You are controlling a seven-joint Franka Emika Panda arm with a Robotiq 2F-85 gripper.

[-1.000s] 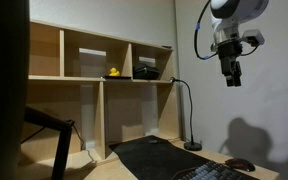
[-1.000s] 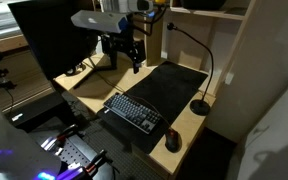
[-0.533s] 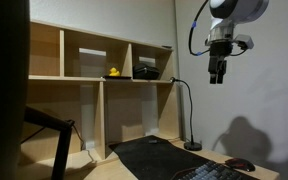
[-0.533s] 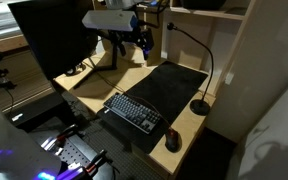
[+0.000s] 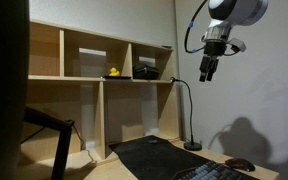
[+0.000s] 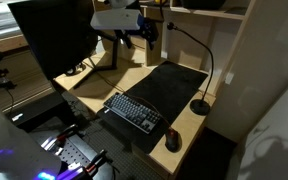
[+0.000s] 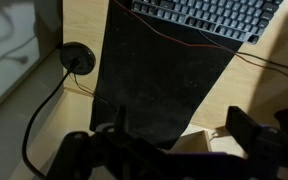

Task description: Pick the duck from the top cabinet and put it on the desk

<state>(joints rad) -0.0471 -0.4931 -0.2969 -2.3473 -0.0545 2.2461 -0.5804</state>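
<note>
A plain pale wall (image 5: 269, 95) is seen, dimly lit, with a soft shadow (image 5: 246, 135) cast on it. A black gooseneck lamp (image 5: 190, 120) is set before it, and a large dark monitor (image 6: 46, 35) is seen nearby.

No legible text (keyboard keys blurred)

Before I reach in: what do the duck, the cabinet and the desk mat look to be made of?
Duck: bright yellow, rounded and smooth. Probably rubber or soft plastic, but it is too small to be sure.
Cabinet: pale, unpainted wood boards with a matte surface, likely plywood.
Mat: a flat, matte black sheet with no glare. Perhaps felt or soft rubber; the look leaves it open.
</note>
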